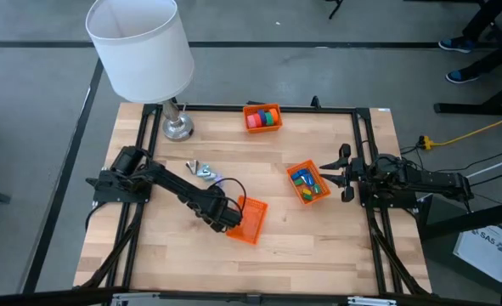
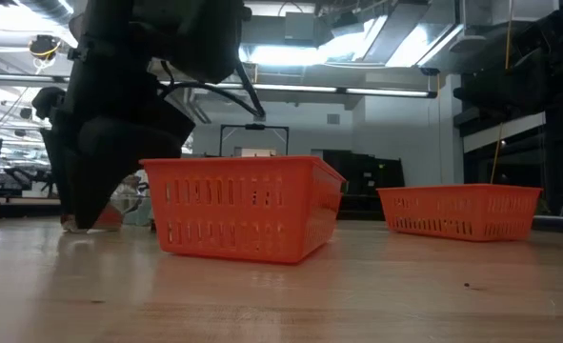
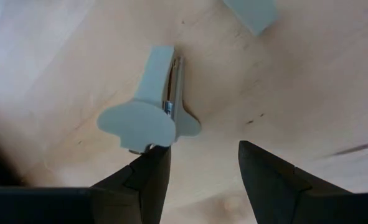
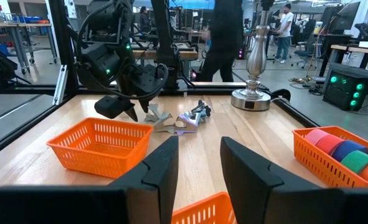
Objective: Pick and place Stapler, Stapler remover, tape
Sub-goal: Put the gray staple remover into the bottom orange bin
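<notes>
a: how far along is it?

b: partly, i judge. the basket of tape rolls [image 1: 263,117] at top centre of the high view and the basket of small coloured staplers [image 1: 308,183] right of centre are already filled. the empty orange basket [image 1: 249,220] at lower centre holds nothing, and the staple removers [image 1: 204,171] lie loose on the table [image 1: 318,255] left of centre.

a: the hands?

b: the left hand [image 3: 202,168] hovers spread over a pale staple remover [image 3: 147,106], just beside the empty basket, pinching nothing. the right hand [image 4: 198,163] waits at the right edge, fingers parted and empty.

a: the room?

b: light wooden table, a white-shaded lamp [image 1: 140,47] at upper left; workshop benches and people standing beyond.
</notes>
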Action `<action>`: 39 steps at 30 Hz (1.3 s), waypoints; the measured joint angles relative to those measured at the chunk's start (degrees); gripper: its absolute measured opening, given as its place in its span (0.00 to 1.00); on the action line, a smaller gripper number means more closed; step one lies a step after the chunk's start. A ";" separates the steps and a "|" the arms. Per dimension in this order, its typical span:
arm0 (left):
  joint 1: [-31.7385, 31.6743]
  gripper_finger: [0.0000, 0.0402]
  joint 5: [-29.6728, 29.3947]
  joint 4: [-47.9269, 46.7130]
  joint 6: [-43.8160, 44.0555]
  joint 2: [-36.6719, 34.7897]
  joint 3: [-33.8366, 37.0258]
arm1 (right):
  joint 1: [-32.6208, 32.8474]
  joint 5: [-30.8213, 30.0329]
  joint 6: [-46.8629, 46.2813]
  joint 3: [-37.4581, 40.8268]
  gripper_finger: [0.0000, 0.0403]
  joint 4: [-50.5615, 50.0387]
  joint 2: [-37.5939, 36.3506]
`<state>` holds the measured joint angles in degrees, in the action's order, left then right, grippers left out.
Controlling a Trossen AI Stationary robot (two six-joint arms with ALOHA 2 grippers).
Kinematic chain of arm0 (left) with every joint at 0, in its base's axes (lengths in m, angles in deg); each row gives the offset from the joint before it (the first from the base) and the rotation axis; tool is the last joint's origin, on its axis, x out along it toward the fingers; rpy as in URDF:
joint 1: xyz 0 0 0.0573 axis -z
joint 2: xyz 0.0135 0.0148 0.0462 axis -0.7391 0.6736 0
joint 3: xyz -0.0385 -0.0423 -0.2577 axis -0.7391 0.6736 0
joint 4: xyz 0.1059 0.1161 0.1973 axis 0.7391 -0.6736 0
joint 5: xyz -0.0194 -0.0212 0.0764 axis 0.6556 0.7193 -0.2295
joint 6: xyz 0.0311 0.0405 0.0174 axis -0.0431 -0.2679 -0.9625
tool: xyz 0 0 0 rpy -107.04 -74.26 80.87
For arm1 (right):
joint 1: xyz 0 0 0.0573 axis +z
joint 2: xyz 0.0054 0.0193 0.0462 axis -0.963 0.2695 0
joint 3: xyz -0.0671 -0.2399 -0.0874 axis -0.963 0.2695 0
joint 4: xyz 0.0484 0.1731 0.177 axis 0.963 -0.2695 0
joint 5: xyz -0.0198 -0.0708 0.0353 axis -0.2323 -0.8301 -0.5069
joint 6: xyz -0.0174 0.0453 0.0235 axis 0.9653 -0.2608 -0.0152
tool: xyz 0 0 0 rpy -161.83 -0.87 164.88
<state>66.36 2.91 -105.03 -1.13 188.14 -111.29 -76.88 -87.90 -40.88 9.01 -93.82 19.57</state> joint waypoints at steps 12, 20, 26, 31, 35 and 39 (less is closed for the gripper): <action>0.10 0.46 5.79 -2.73 -5.11 -0.31 -3.36 | 0.01 0.00 0.00 0.00 0.31 0.00 0.00; 1.34 0.46 -9.34 -13.71 -3.11 -0.33 -10.27 | 0.00 0.00 0.00 0.00 0.31 0.00 -0.01; -2.48 0.46 -7.46 -15.03 -4.68 -0.35 -8.20 | 0.01 0.01 0.00 0.00 0.31 0.00 0.00; -5.81 0.46 -3.86 -12.69 -11.32 -0.35 -4.91 | -0.01 -0.01 0.00 0.00 0.31 0.00 0.00; -7.58 0.46 -3.77 -8.87 -16.82 -0.35 -4.35 | 0.01 -0.01 0.00 0.00 0.31 0.00 0.00; -8.94 0.46 -1.73 -3.70 -21.43 -0.35 -4.35 | 0.00 0.01 0.00 0.00 0.31 0.00 0.00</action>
<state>57.42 1.18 -108.73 -22.56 187.79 -115.64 -76.87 -87.89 -40.88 9.01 -93.82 19.57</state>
